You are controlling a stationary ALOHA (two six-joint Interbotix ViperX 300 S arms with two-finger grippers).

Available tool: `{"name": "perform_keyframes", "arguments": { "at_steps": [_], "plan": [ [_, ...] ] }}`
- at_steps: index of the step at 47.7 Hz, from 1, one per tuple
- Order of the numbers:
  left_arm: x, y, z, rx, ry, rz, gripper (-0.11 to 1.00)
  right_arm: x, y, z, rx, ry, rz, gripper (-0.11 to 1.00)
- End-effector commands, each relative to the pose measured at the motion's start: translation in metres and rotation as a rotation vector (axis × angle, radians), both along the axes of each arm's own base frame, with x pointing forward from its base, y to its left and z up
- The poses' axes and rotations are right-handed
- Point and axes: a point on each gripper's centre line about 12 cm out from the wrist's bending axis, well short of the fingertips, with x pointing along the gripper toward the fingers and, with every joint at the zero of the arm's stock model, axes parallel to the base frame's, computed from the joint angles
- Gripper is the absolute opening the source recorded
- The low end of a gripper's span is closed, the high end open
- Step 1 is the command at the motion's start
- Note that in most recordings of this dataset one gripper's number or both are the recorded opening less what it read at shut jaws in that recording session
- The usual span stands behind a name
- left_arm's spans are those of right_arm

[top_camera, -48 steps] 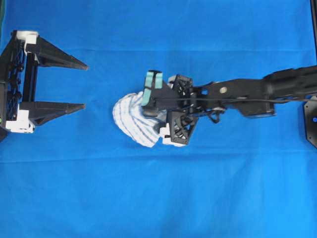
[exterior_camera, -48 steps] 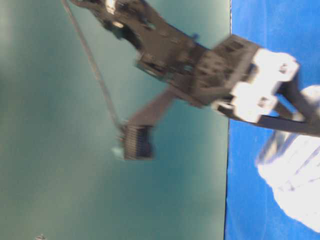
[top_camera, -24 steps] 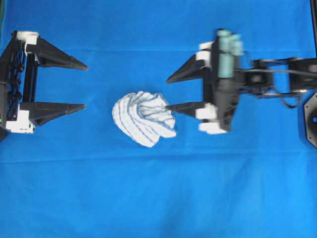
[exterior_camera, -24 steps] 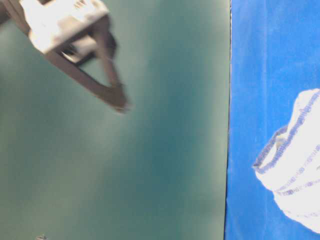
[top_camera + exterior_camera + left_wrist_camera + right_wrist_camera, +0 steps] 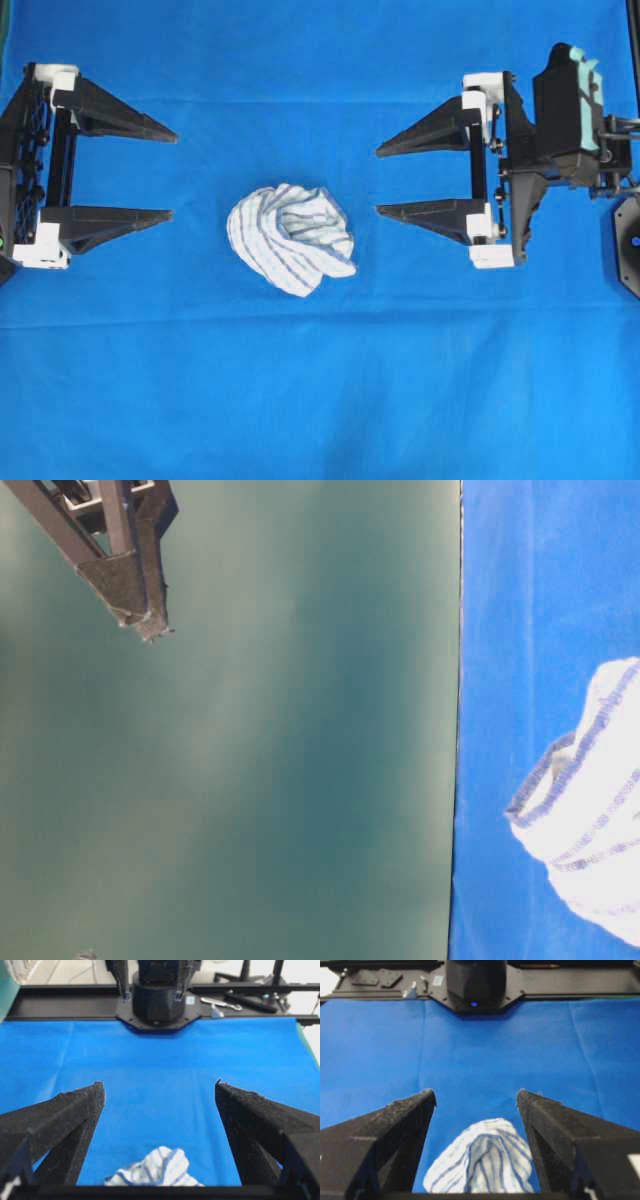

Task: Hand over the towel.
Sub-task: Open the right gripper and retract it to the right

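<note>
Overhead, the crumpled white blue-striped towel (image 5: 290, 237) lay on the blue sheet (image 5: 320, 400) between the left hand (image 5: 172, 173) and right hand (image 5: 380, 181), both spread wide and empty.

It looked like a robotics lab. A blue sheet (image 5: 320, 400) covered the worktop. Tools (image 5: 222, 1004) lay on a black frame rail (image 5: 60, 1005) behind it.

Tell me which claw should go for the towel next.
Probably the right claw: it is open, empty and nearer the crumpled towel on the blue sheet. The left claw, also open, sits farther off.
</note>
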Motion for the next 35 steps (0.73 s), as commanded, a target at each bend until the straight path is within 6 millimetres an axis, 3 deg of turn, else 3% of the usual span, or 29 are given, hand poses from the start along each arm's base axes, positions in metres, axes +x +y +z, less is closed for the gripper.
{"name": "perform_keyframes", "arguments": {
  "at_steps": [1,8,18,26,35],
  "plan": [
    [-0.001,0.000,0.005,0.000,-0.012,-0.001,0.94,-0.004,0.000,0.011,-0.004,-0.032,0.001,0.70],
    [-0.011,0.000,0.009,0.003,0.000,-0.003,0.94,-0.025,0.000,0.019,-0.002,-0.037,-0.005,0.70],
    [-0.048,0.000,0.014,0.000,0.038,-0.007,0.93,-0.076,0.000,0.025,0.002,-0.039,-0.017,0.70],
    [-0.074,0.000,0.008,0.001,0.027,-0.008,0.93,-0.115,0.001,0.014,0.001,-0.084,-0.018,0.70],
    [-0.096,0.001,-0.019,0.010,0.021,-0.004,0.93,-0.147,0.002,-0.017,-0.001,-0.101,-0.018,0.70]
  ]
}}
